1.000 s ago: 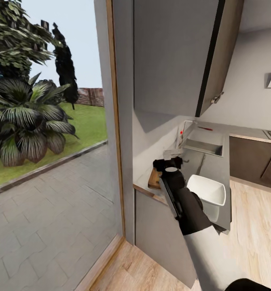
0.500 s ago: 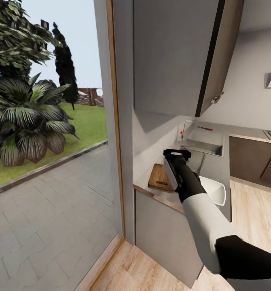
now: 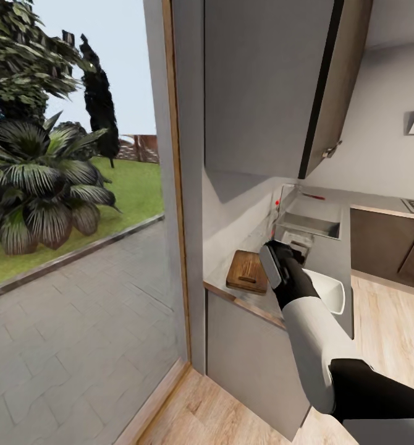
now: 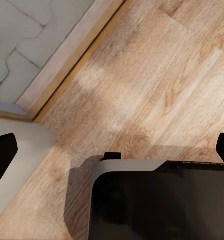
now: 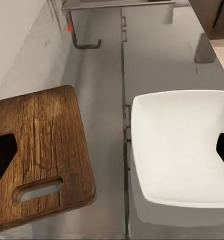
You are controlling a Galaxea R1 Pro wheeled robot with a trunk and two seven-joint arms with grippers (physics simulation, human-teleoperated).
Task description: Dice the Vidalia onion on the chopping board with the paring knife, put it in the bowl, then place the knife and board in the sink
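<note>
Right claw (image 5: 112, 160): fingers spread wide, holding nothing, above the countertop (image 5: 104, 75). Chopping board (image 5: 39, 150) lies below one fingertip, bowl (image 5: 179, 147) below the other; a gap separates them. Sink (image 3: 312, 224) sits beyond. Left claw (image 4: 112, 157): wide, over wooden floor (image 4: 157, 75).

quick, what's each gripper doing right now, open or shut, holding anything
Left gripper: open, holding nothing, pointed at the wooden floor.
Right gripper: open, holding nothing, above the countertop between the chopping board and the bowl.
</note>
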